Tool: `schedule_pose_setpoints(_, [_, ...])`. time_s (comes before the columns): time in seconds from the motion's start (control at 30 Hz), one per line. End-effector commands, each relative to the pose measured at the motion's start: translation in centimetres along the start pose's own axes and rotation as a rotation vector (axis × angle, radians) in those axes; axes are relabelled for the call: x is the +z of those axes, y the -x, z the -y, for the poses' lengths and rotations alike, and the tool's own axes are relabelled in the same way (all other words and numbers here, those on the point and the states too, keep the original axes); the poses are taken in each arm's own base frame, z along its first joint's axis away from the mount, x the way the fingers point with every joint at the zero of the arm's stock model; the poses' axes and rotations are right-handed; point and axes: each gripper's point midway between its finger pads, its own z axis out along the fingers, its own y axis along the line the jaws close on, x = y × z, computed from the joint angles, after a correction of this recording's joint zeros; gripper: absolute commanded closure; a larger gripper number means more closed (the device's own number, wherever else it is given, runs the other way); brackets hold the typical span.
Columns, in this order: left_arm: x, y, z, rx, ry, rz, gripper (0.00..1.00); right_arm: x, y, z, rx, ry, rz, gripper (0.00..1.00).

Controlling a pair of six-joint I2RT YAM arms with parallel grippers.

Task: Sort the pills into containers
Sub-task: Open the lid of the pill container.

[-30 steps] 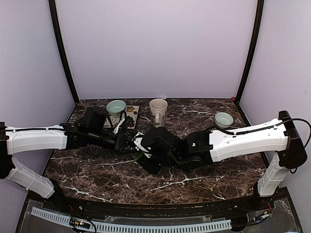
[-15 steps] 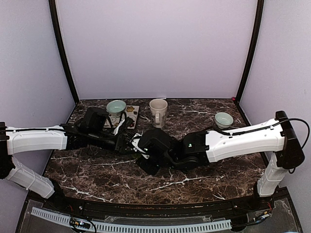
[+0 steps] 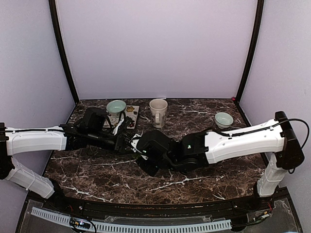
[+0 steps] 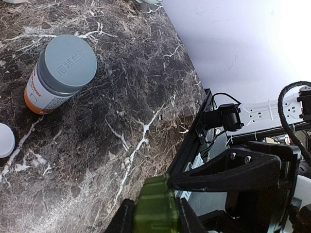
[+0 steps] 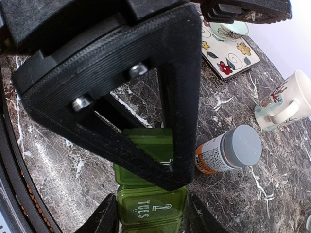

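**Pill box, position.** The pill box point(image 5: 150, 206) sits at mid-table point(image 3: 97, 170), where the two arms meet nose to nose. In the top view the arms cover nearly all of it.

**Pill box, orientation.** In the right wrist view the long axis runs straight up the picture, in line with the right gripper's fingers. The compartments are stacked one behind the other along that axis. The compartment nearest the camera is marked "TUES", and the lettering reads sideways (lid face toward the camera). The far end passes behind the black frame of the left gripper. In the left wrist view only a short, narrow green end shows, rising from the bottom edge.

**Left gripper.** The left gripper point(image 4: 155, 204) is clamped on that end of the pill box, with one finger tight against each side.

**Right gripper.** The right gripper point(image 5: 153, 221) has a finger on each long side of the "TUES" compartment. Whether the fingers press on it or only stand beside it cannot be told.

**Surroundings.** A bottle point(image 5: 228, 150) with a grey cap and an orange label stands upright on the table near the pill box. A mug point(image 5: 284, 102) stands farther back.
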Motion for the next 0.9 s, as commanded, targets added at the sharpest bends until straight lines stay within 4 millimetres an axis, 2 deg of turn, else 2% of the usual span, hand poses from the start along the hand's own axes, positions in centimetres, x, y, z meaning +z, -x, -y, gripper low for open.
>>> schedule_pose_setpoints(0.0, [-0.7,-0.5,0.6,0.013,-0.025,-0.002,1.0,-1.2,1.2,1.7,0.039,-0.063,0.046,0.56])
schedule_pose_setpoints(0.87, [-0.7,-0.4,0.7,0.01,-0.028,-0.002,1.0,-2.2,1.0,2.7,0.061,-0.096,0.057,0.61])
